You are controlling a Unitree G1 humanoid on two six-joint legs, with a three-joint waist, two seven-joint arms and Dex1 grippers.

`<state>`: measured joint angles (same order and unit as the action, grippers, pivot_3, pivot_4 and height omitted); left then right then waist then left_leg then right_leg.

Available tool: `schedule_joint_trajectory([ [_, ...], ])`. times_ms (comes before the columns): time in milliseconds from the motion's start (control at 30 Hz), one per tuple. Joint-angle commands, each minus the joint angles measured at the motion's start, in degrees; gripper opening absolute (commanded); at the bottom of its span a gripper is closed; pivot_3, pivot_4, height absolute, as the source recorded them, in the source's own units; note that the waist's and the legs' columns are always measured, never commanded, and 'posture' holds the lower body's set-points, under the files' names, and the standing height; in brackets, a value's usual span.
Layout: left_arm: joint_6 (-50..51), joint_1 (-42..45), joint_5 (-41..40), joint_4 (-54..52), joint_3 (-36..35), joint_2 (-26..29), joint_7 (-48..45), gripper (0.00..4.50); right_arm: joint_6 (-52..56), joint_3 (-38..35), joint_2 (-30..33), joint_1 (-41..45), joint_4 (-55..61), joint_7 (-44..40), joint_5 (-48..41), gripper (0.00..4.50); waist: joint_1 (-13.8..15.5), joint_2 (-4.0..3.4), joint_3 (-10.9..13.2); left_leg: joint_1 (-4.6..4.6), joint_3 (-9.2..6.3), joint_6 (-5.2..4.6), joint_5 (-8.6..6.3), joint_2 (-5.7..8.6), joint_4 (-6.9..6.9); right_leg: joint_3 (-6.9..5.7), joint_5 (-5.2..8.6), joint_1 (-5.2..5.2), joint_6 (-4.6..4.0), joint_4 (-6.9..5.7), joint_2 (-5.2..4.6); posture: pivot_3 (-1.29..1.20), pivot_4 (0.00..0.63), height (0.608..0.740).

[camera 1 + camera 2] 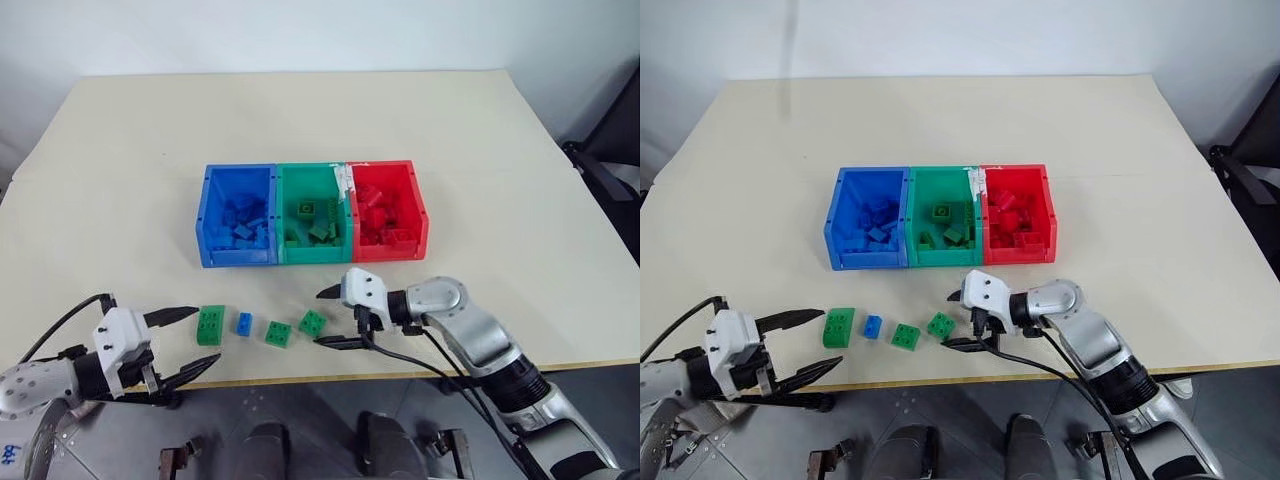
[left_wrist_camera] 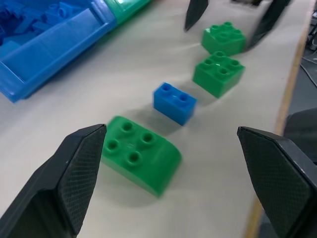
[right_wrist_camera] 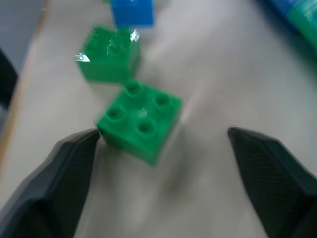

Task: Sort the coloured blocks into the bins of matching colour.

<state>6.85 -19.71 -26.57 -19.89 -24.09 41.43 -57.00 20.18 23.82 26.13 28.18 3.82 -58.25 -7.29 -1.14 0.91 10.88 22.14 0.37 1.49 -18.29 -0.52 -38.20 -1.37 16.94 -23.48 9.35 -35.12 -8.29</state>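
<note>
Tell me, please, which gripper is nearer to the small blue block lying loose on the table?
Left. The left gripper, open, is beside the green block next to the small blue block. The right gripper, open around the far green block, has another green block in between.

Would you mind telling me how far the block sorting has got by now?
Mostly done: the blue bin, green bin and red bin each hold blocks of their own colour. In hand: the right gripper, open, flanks the rightmost green block; nothing is gripped yet. Left on the table: three green blocks and one blue block, the open left gripper beside them.
</note>
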Motion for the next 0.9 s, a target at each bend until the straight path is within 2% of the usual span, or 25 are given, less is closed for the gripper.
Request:
schedule_joint_trajectory([
  [33, -0.2, -1.2, -1.2, -2.7, -2.7, -0.3, 1.1, 4.50, 0.0, 0.0, -0.1, -0.7, 0.9, -0.3, 0.0, 2.89, -0.1, 0.00, 0.0, -0.01, 0.00, 0.00, 0.00, -0.03, 0.00, -0.01, 0.00, 0.00, 0.00, 0.00, 0.03, 0.00, 0.150, 0.740],
  [167, -0.2, -1.2, -1.4, -3.0, -3.0, -0.7, 1.9, 4.50, -0.2, -0.6, -0.6, -0.2, 0.9, -0.9, -1.0, 1.45, -0.3, 0.00, 0.0, -0.02, 0.02, 0.00, 0.00, -0.05, 0.00, 0.00, 0.00, 0.01, 0.00, 0.00, 0.07, 0.00, 0.150, 0.740],
  [200, -0.2, -1.2, -1.4, -3.0, -3.0, -0.8, 2.1, 4.50, -0.3, -1.1, -0.8, 0.1, 0.9, -0.9, -1.5, 1.38, -0.4, 0.00, 0.0, -0.02, 0.02, 0.01, 0.00, -0.06, 0.00, 0.00, 0.00, 0.00, 0.00, 0.00, 0.07, 0.00, 0.150, 0.740],
  [367, -0.6, -1.2, -1.4, -3.5, -2.9, -2.0, 3.4, 4.50, 2.8, -5.8, -1.8, 2.1, 2.9, -1.4, -7.0, 1.38, -0.4, 0.00, 0.0, -0.01, 0.02, 0.02, -0.01, -0.08, 0.01, 0.00, 0.00, 0.00, 0.00, 0.01, 0.09, 0.00, 0.150, 0.740],
  [500, -0.9, -2.1, -1.8, -3.5, -5.2, -3.5, 4.9, 4.50, 10.1, -12.5, -4.7, 8.7, 2.6, 2.5, -12.9, 1.38, -0.6, 0.00, 0.0, -0.01, 0.03, 0.02, -0.01, -0.11, 0.01, 0.01, 0.00, -0.01, -0.01, 0.00, 0.11, 0.00, 0.150, 0.740],
  [600, -1.0, -3.4, -2.1, -3.5, -6.9, -4.4, 5.6, 4.50, 11.0, -14.4, -7.0, 14.1, -2.6, 7.8, -11.0, 1.38, -0.7, 0.00, 0.0, -0.03, 0.05, 0.12, -0.06, -0.26, 0.01, 0.04, -0.01, -0.07, -0.10, -0.02, 0.25, 0.00, 0.150, 0.740],
  [733, -1.4, -5.7, -1.8, -3.6, -8.8, -5.6, 6.1, 4.50, 5.0, -14.7, -10.0, 20.5, -12.9, 13.3, -6.3, 1.38, -0.6, 0.01, 0.0, -0.02, 0.08, 0.16, -0.09, -0.28, 0.03, 0.04, 0.01, -0.11, -0.17, -0.03, 0.30, 0.00, 0.150, 0.740],
  [900, -0.9, -6.6, -2.1, -4.2, -9.0, -5.7, 6.8, 4.50, -0.1, -14.9, -10.6, 22.0, -17.0, 11.9, -5.5, 3.05, -0.6, 0.01, 0.0, 0.02, 0.11, 0.15, -0.10, -0.28, 0.03, 0.04, 0.01, -0.14, -0.17, -0.02, 0.30, 0.00, 0.150, 0.740],
])
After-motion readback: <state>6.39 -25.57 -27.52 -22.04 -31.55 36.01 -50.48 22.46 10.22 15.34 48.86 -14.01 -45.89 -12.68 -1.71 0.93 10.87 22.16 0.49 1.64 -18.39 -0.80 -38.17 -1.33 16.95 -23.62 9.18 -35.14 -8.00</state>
